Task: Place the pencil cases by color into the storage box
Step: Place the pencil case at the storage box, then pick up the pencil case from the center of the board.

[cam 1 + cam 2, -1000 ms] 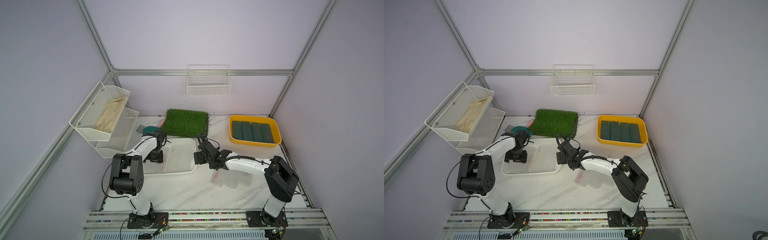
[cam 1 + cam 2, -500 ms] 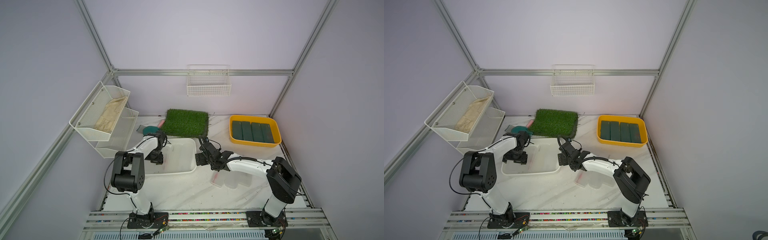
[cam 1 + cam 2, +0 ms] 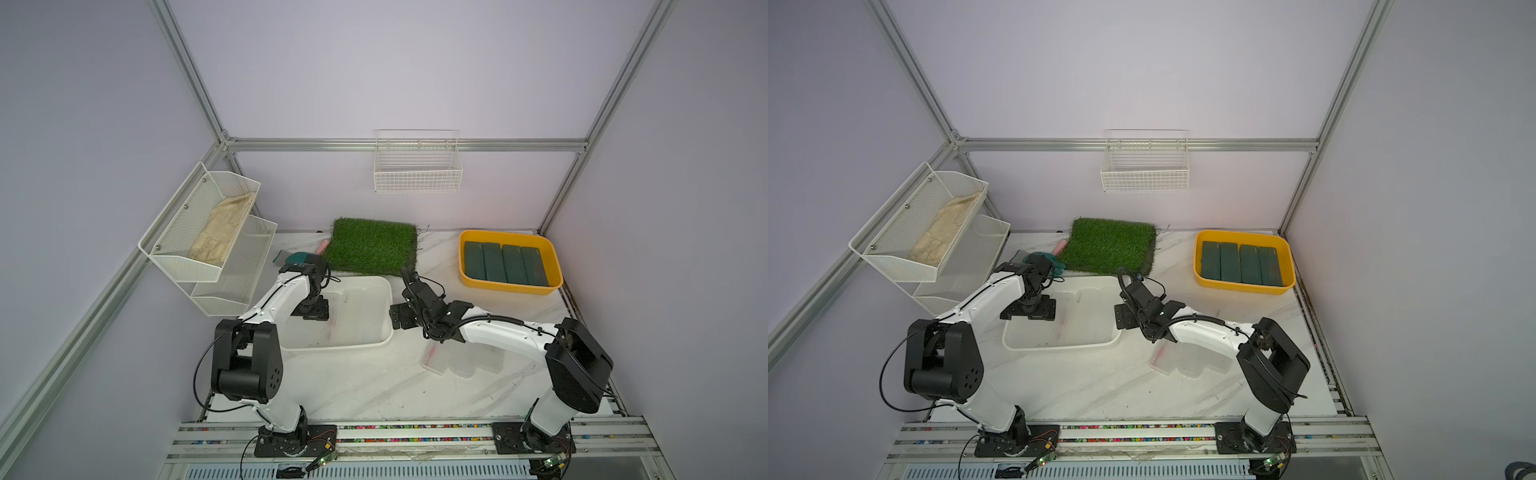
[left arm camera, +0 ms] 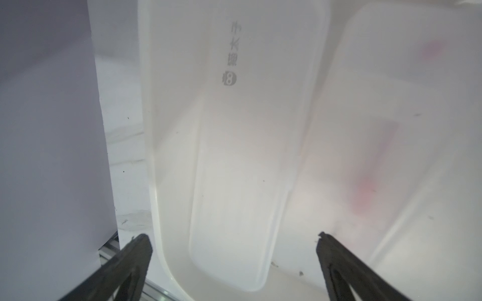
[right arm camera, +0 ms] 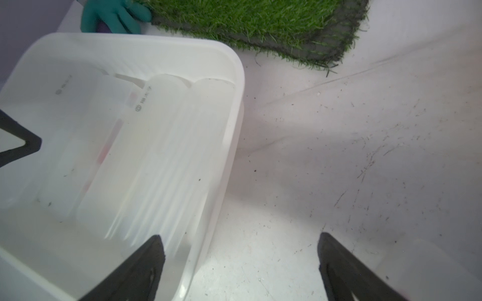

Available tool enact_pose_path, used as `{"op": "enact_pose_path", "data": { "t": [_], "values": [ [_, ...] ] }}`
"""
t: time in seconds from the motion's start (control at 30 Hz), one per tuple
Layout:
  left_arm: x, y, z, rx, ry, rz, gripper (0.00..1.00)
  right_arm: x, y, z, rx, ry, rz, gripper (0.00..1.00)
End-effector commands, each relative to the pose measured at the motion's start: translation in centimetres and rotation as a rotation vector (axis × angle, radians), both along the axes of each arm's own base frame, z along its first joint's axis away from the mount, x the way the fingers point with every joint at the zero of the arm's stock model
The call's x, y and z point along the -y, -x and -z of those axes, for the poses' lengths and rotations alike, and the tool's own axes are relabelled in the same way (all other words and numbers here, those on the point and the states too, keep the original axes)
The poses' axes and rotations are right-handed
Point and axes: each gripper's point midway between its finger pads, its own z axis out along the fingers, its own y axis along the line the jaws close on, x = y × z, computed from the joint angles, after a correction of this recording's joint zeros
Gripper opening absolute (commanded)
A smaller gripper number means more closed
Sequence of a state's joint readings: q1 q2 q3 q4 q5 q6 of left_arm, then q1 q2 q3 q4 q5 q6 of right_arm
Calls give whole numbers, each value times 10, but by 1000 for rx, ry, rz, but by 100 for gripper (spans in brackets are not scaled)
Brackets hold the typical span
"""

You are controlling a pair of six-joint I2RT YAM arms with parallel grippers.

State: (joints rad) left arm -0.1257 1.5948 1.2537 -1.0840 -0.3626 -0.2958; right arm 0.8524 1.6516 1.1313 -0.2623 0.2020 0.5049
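Note:
The white storage box [image 3: 336, 344] [image 3: 1059, 345] holds several frosted pencil cases [image 3: 357, 307] lying side by side. My left gripper [image 3: 316, 311] [image 3: 1029, 312] hangs open over the box's left part. In the left wrist view its fingers [image 4: 142, 245] straddle one frosted case [image 4: 234, 156] that lies free on the box floor. My right gripper [image 3: 401, 316] [image 3: 1123, 316] [image 5: 240, 235] is open and empty, astride the box's right rim [image 5: 234, 117]. More frosted cases [image 3: 457, 361] [image 3: 1187, 361] lie on the table under the right arm. Several dark green cases [image 3: 503, 264] fill the yellow tray [image 3: 511, 286].
A green grass mat [image 3: 374, 245] [image 5: 260, 23] lies behind the box, with a teal glove [image 5: 114, 15] at its left corner. A white mesh shelf [image 3: 208, 232] stands at the left wall, and a wire basket [image 3: 417, 166] hangs on the back wall.
My left gripper's jaws have spread wider over the box and the frosted case lies free below them. The right gripper has barely moved.

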Motion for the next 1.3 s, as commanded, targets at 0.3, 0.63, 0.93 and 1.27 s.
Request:
{"op": "enact_pose_path", "data": {
  "t": [0.3,0.63,0.93,1.27],
  "values": [
    [120,1,-87,348,223,293,100,54,-10,-73,-1,-222,93,94],
    [222,33,-69,352,354,529,100,155,22,-73,-70,-153,272,95],
    [325,65,-38,296,315,698,100,200,43,-44,-162,-189,379,96],
    [387,77,-1,236,322,701,100,227,55,-42,-158,-208,442,96]
  ]
}}
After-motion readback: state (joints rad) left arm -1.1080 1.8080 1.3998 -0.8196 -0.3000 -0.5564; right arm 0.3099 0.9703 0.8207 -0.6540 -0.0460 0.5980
